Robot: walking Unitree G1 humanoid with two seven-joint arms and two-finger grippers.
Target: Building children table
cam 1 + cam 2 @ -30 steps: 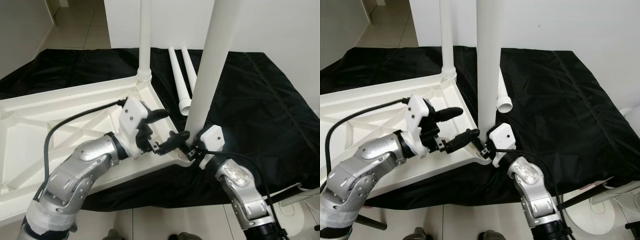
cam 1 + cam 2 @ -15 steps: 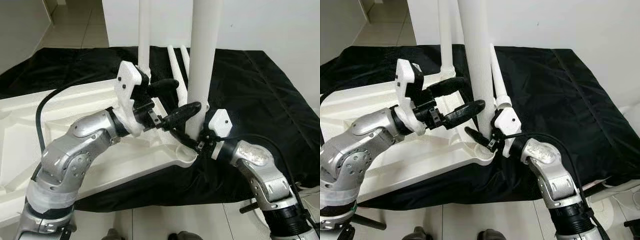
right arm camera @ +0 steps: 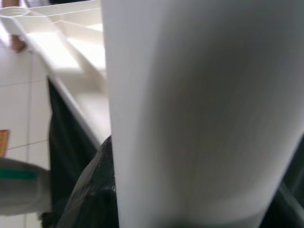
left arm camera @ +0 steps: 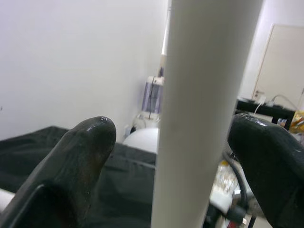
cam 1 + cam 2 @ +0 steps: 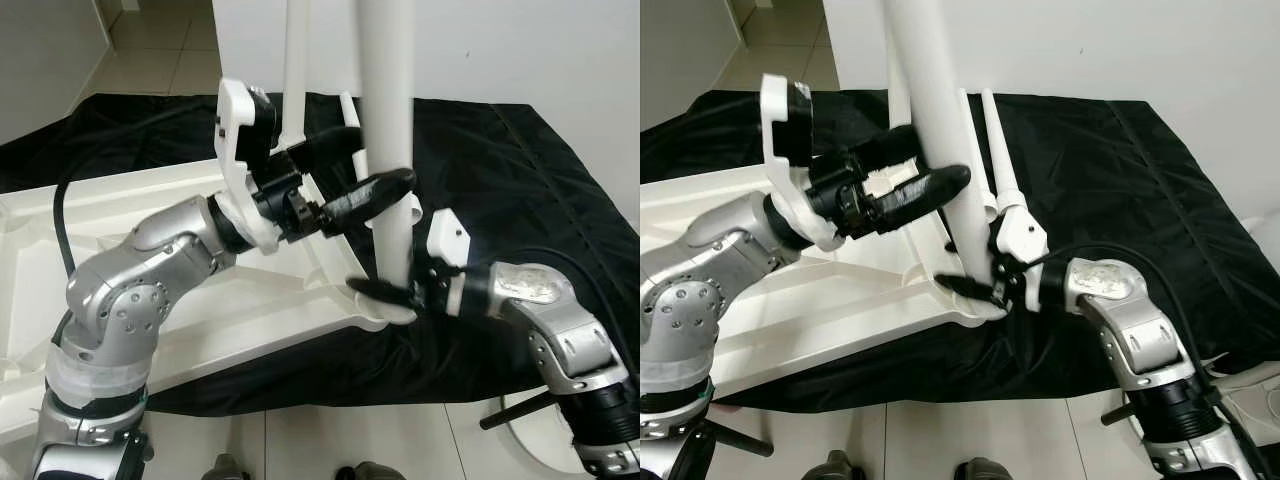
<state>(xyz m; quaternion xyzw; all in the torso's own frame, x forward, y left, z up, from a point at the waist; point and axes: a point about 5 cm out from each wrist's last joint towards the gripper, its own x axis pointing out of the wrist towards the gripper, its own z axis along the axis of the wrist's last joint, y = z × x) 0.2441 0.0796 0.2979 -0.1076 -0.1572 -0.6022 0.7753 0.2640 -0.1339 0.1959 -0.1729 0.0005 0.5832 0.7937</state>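
Note:
The white tabletop (image 5: 30, 260) lies upside down on a black cloth. One white leg (image 5: 297, 60) stands fixed in its far corner. A second white leg (image 5: 388, 110) stands upright with its foot at the near corner socket (image 5: 392, 314). My left gripper (image 5: 380, 160) is open, one black finger on each side of this leg at mid-height, and the left wrist view shows gaps (image 4: 204, 114). My right gripper (image 5: 385, 291) is shut on the leg just above the socket. Two spare legs (image 5: 1002, 170) lie on the cloth behind.
The black cloth (image 5: 520, 180) spreads to the right and far side, with a white wall behind it. Tiled floor (image 5: 330, 440) runs along the near edge. A black bar (image 5: 508, 411) and a white round object (image 5: 1260, 385) sit low on the right.
The held leg has gone from leaning right to nearly upright over the corner socket. My left gripper has risen and closed in around it. My right gripper has swung round at its base.

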